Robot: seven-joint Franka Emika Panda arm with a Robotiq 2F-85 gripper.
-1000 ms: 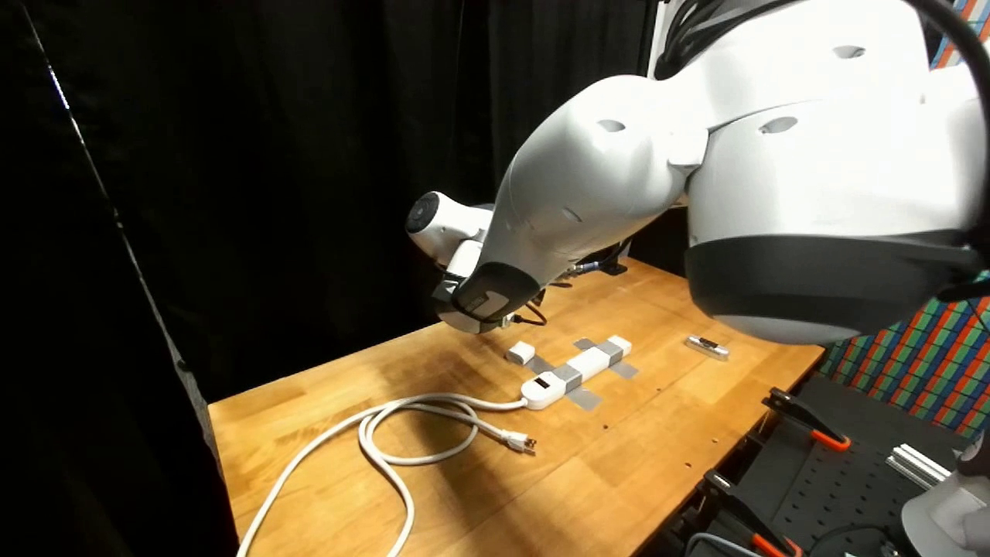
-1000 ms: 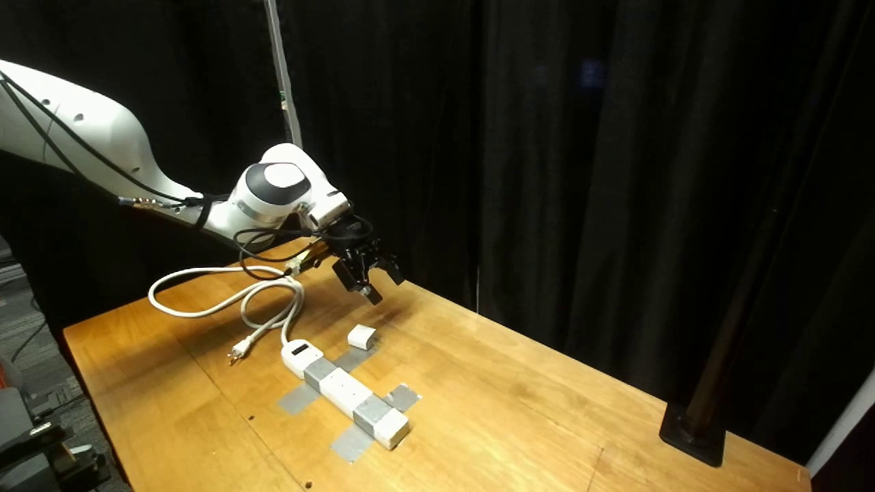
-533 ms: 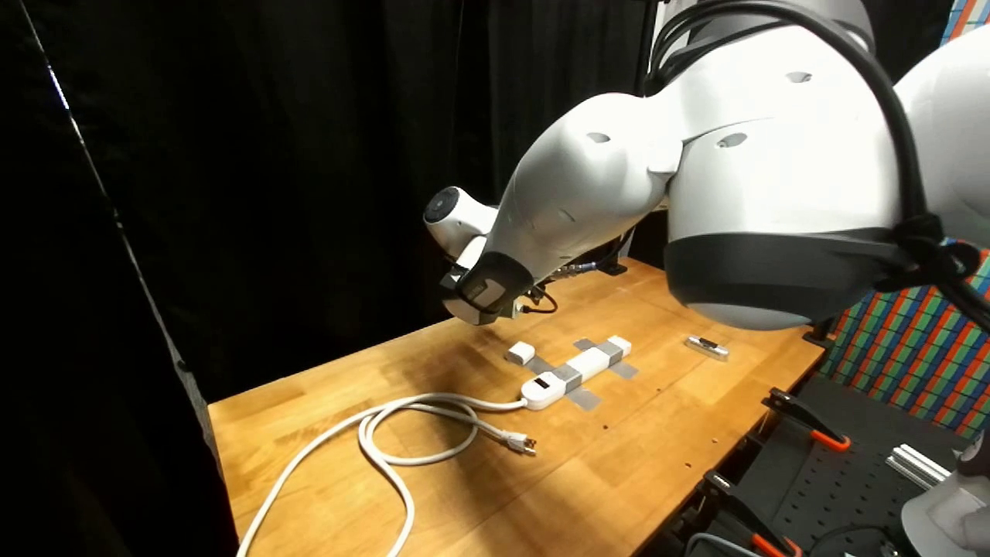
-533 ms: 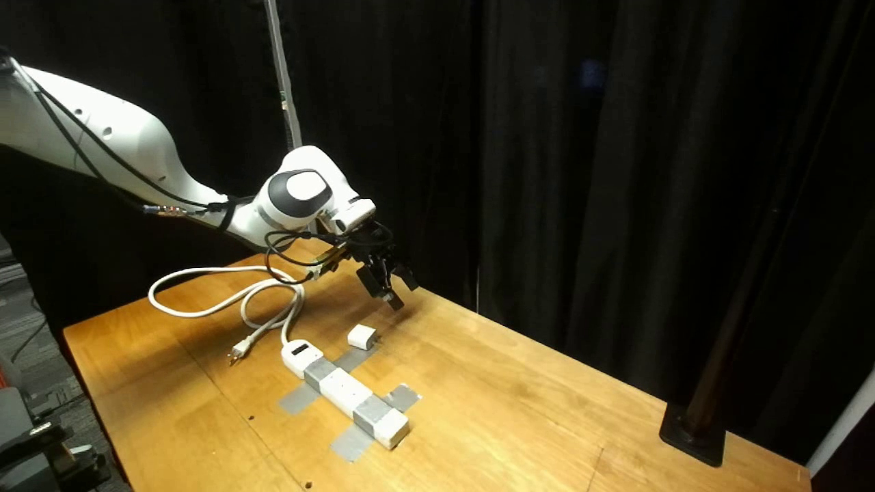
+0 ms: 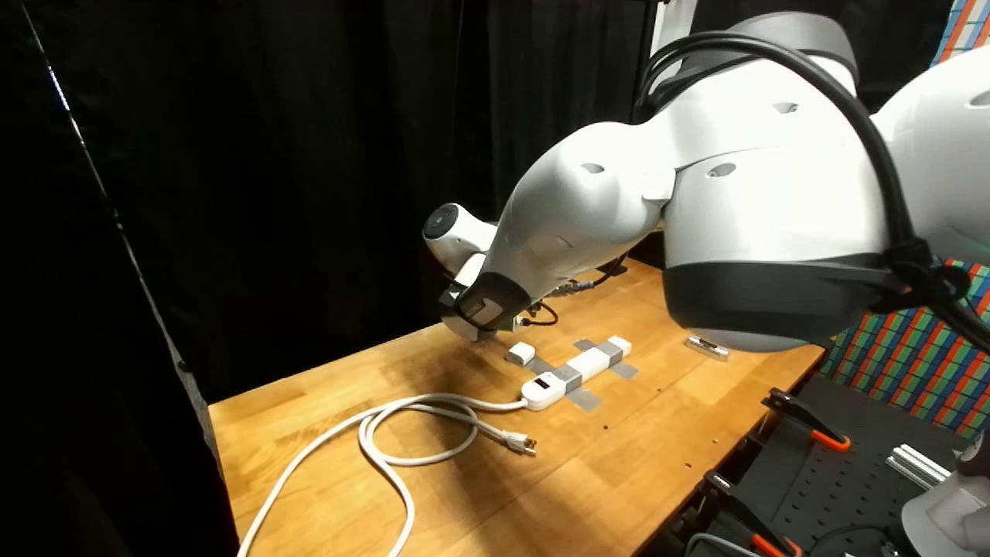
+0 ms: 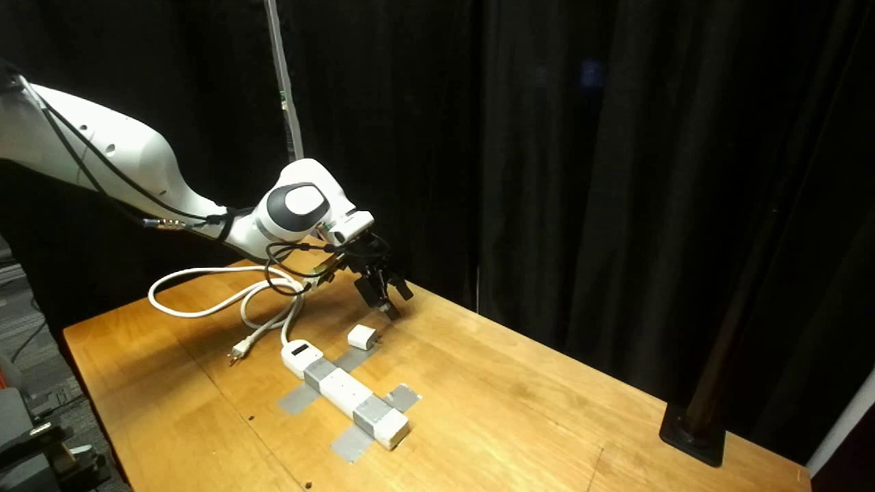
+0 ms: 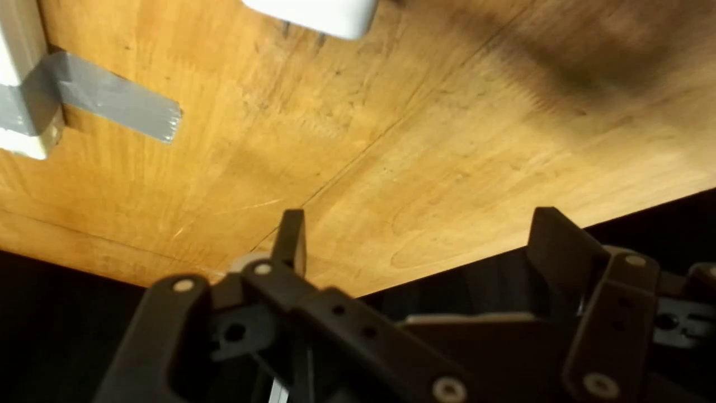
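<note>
My black gripper point(image 6: 396, 301) stands open just above the wooden table near its back edge, with nothing between its fingertips. Closest to it is a small white plug-in adapter point(image 6: 361, 337), lying on the table a short way off and apart from the fingers. In the wrist view the adapter point(image 7: 327, 12) is cut off by the top border, two dark prongs showing beneath it. A white power strip point(image 6: 345, 387) lies beyond the adapter, fixed down with grey tape; its end point(image 7: 17, 50) shows at the wrist view's left. The arm point(image 5: 572, 186) hides the gripper in an exterior view.
The strip's white cord point(image 5: 371, 410) loops over the table, its plug point(image 5: 517, 442) lying loose. A small silver object point(image 5: 707, 348) sits near the far side. Black clamps point(image 5: 808, 422) grip the table edge. A dark post base point(image 6: 694, 434) stands at a corner; black curtains hang behind.
The arm has shifted rightward in both exterior views, then sunk, bringing the open gripper lower over the table. Adapter, power strip and cord have stayed put.
</note>
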